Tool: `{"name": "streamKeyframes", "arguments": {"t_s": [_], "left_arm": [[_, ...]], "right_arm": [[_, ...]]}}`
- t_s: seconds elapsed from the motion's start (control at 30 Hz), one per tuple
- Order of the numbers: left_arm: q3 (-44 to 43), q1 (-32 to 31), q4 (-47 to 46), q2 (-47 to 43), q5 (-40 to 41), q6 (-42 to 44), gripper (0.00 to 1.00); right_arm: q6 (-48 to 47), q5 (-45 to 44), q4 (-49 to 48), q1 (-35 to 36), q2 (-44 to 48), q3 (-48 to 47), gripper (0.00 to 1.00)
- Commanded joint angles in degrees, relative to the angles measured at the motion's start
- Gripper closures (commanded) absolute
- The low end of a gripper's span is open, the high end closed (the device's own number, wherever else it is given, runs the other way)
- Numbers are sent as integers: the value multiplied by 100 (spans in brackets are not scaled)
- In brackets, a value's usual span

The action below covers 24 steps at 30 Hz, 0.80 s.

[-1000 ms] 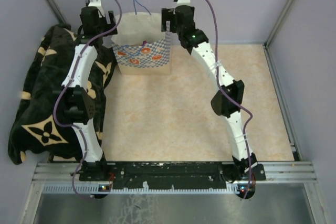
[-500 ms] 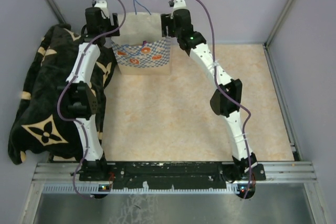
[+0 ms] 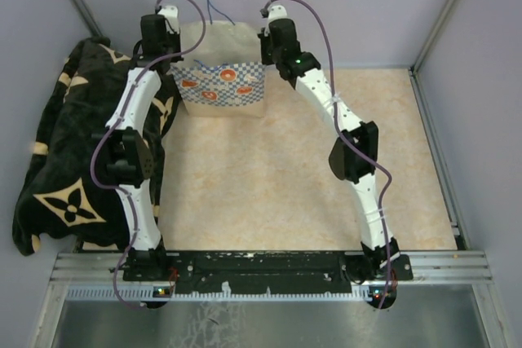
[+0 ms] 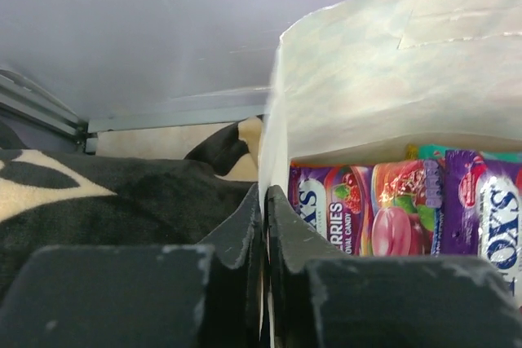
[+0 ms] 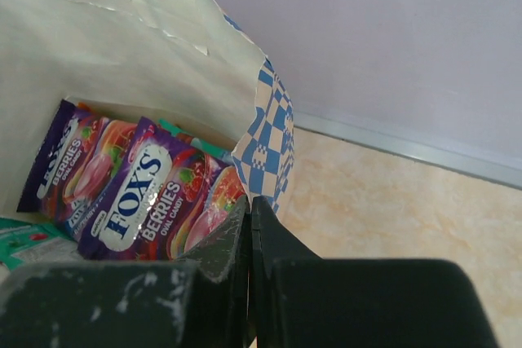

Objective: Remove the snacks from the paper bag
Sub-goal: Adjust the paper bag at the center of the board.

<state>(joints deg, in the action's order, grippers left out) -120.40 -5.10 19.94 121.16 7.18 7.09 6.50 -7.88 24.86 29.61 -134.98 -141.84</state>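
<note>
Black floral blanket (image 3: pixel 57 144) lies bunched just left of the paper bag (image 3: pixel 220 91).

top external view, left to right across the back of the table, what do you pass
black patterned blanket → left tool on the bag's left edge → paper bag → right tool on its right edge → beige tabletop
</note>
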Motion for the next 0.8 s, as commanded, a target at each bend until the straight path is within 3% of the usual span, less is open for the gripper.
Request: {"name": "streamKeyframes", "arguments": {"t_s": [0.0,0.23,0.77], "left_arm": [[487,-82,-30,-539,-18,-141,100],[1452,-550,-418,-1223,79,-100,100],[2041,-1743,-162,-2487,707,-41,100]], "right_arm": [[-127,17,93,45,629,385,100],[-255,-171,-40,13,1398,1404,100],[-231,-358,-423,-21,4091,4177,100]]}}
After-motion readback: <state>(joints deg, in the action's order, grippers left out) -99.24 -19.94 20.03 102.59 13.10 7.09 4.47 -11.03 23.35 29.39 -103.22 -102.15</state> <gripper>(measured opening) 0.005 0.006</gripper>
